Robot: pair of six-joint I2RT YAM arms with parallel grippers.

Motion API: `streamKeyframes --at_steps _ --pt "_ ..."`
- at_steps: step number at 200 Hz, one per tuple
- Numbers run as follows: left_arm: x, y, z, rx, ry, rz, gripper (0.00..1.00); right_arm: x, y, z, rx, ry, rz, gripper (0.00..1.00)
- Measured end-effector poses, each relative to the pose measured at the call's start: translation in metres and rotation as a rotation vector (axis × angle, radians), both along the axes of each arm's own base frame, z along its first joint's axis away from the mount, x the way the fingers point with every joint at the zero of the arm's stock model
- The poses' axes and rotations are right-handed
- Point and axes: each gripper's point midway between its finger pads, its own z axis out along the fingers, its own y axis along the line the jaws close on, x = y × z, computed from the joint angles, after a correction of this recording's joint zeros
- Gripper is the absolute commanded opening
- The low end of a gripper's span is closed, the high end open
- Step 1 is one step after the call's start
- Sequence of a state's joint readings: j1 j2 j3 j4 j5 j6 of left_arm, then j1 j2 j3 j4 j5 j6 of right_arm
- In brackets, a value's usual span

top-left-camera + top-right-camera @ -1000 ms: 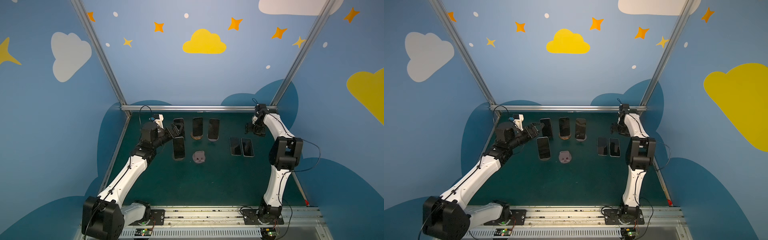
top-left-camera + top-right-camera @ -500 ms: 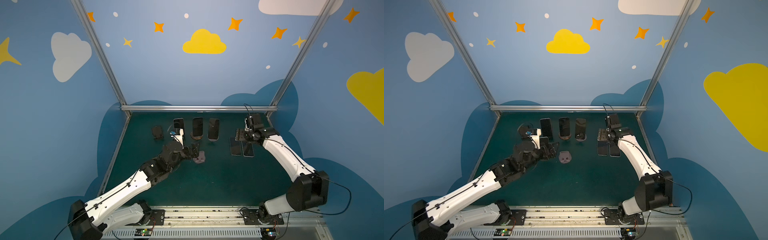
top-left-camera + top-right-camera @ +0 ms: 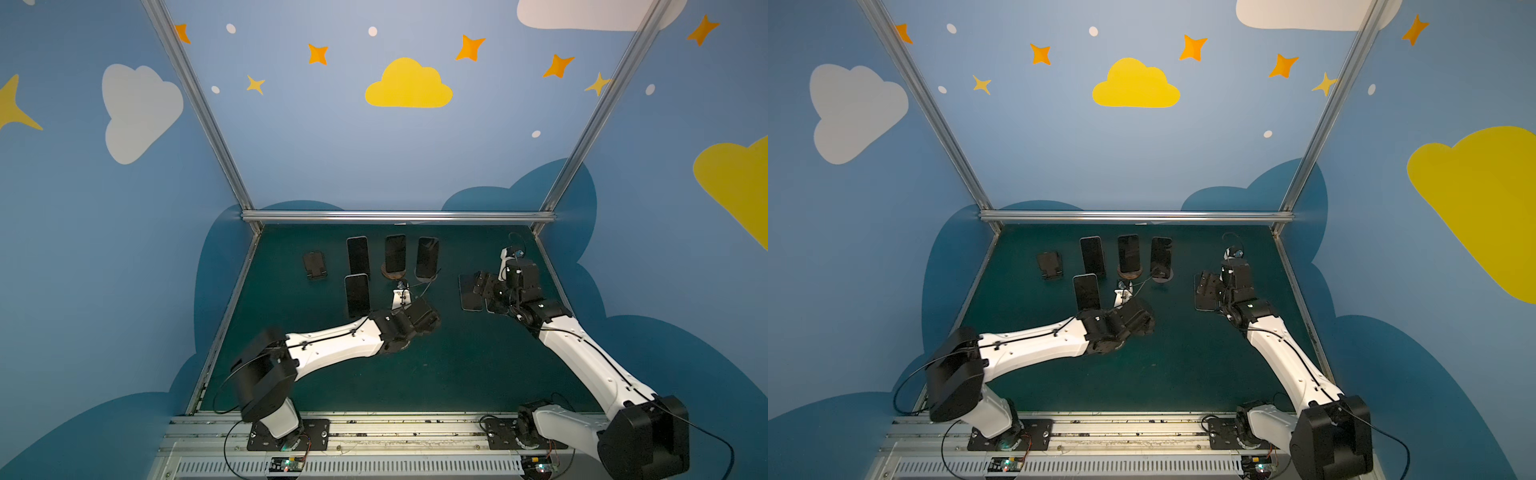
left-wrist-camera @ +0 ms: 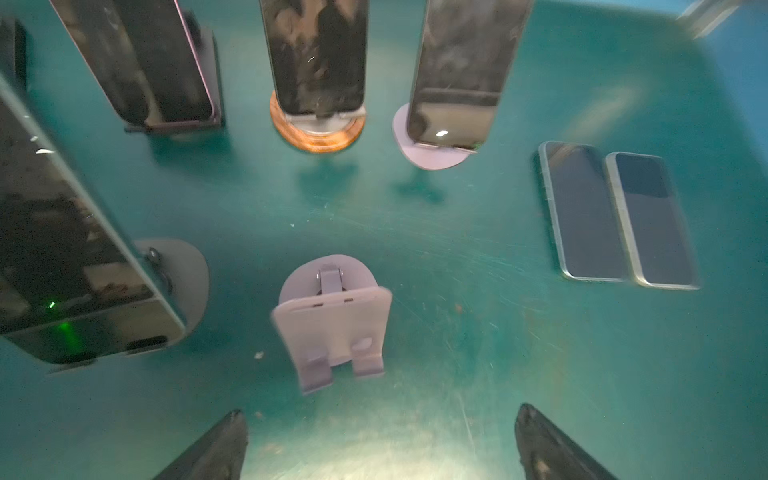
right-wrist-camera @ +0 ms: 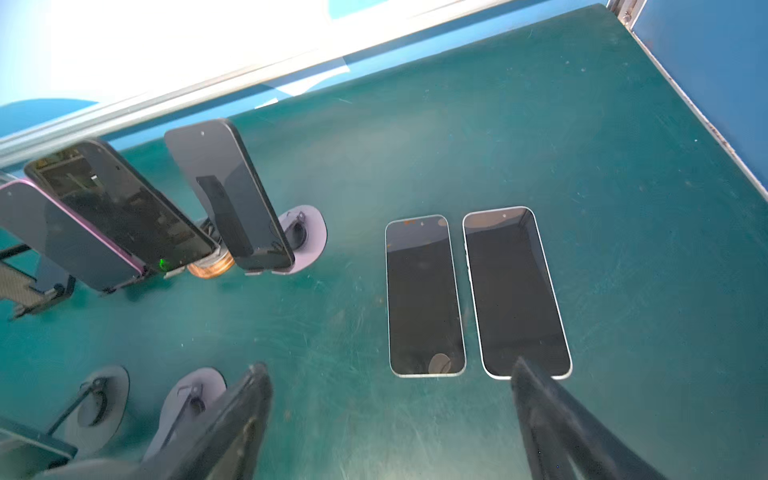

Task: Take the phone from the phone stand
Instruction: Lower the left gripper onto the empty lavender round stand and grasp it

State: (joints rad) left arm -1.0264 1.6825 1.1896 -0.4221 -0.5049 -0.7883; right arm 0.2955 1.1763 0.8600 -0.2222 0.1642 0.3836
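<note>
Four phones are up on stands. One phone [image 3: 395, 252] leans on the wooden stand [image 3: 392, 273]. The pink-edged phone [image 3: 358, 255] sits just left of the wooden stand on a black stand [image 4: 212, 75]. A third phone [image 3: 427, 257] sits just right of it on a lilac disc stand [image 4: 428, 156]. Gaps between the three are narrow.

The fourth phone [image 3: 356, 295] is front-left of the wooden stand. An empty lilac stand [image 4: 332, 324] sits straight in front of it, with bare mat [image 4: 457, 332] between. An empty black stand [image 3: 314, 266] is further left, past the pink-edged phone.

Two flat phones [image 5: 424, 295] [image 5: 515, 291] lie well right of the wooden stand, long edges nearly touching.

The left gripper [image 4: 380, 413] hovers at the lilac stand, fingers spread wide, nothing between them. The right gripper [image 5: 390, 365] is over the flat pair, fingers spread and holding nothing. One fingertip [image 5: 523, 374] overlaps the outer phone's near end; can't tell if it touches.

Open mat: front of the lilac stand, and right of the wooden stand behind the flat pair up to the back rail [image 3: 395, 216].
</note>
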Motion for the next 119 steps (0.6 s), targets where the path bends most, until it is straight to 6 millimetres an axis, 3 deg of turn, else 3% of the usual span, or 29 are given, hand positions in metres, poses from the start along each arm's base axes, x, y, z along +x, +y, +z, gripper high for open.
streamKeyframes --at_steps 24,60,87,119 --pt "-0.001 0.006 -0.016 0.048 0.031 0.046 1.00 0.003 0.001 -0.005 0.001 0.008 0.000 0.90" --pt "0.001 0.019 -0.017 0.084 0.019 0.096 1.00 0.003 0.003 -0.011 0.012 0.031 -0.004 0.90" --pt "0.010 0.022 -0.020 0.097 0.013 0.100 0.99 0.002 0.005 -0.014 0.027 0.046 0.000 0.90" --pt "0.024 0.026 -0.037 0.128 0.028 0.104 0.93 0.001 0.006 -0.015 0.035 0.053 0.001 0.90"
